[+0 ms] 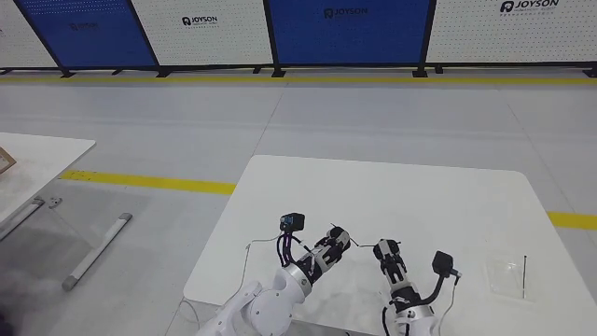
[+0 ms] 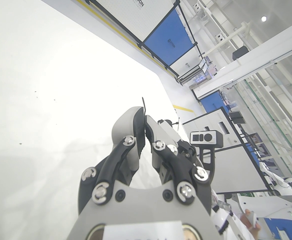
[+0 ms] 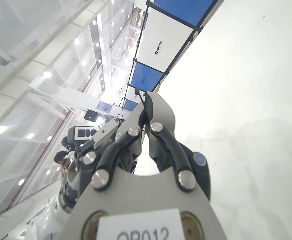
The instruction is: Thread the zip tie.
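**A:** Where is the zip tie (image 2: pixel 143 103)?

**B:** Off the desk (image 1: pixel 373 196), held in the air over the near edge, about midway along it. The left claw (image 2: pixel 145 118) is pressed together on one end, with a short black stub poking past its tips. The right claw (image 3: pixel 146 102) is clamped on the other end the same way, with a small bent bit sticking out.

**A:** Both pinching the same tie?

**B:** From above, a thin dark line runs from one claw to the other. So I'd judge yes, one tie spanning the two.

**A:** How will it handle?

**B:** Very light, I'd say, and springy. It's a thin plastic strip that bends easily but wants to flick straight. It's smooth too, so it could slide or twist between the pads. I'd grip the tail close to its tip, leaving only a short free length, so it is stiff enough to aim. The head wants a hold just behind the slot, with the opening unblocked.

**A:** And the count?

**B:** Two claws, with one tie in them. Near the right edge of the desk lies one clear pouch (image 1: pixel 504 275). Just beside it is one thin black strip (image 1: pixel 524 273), likely a second tie, though it's too small to be sure.
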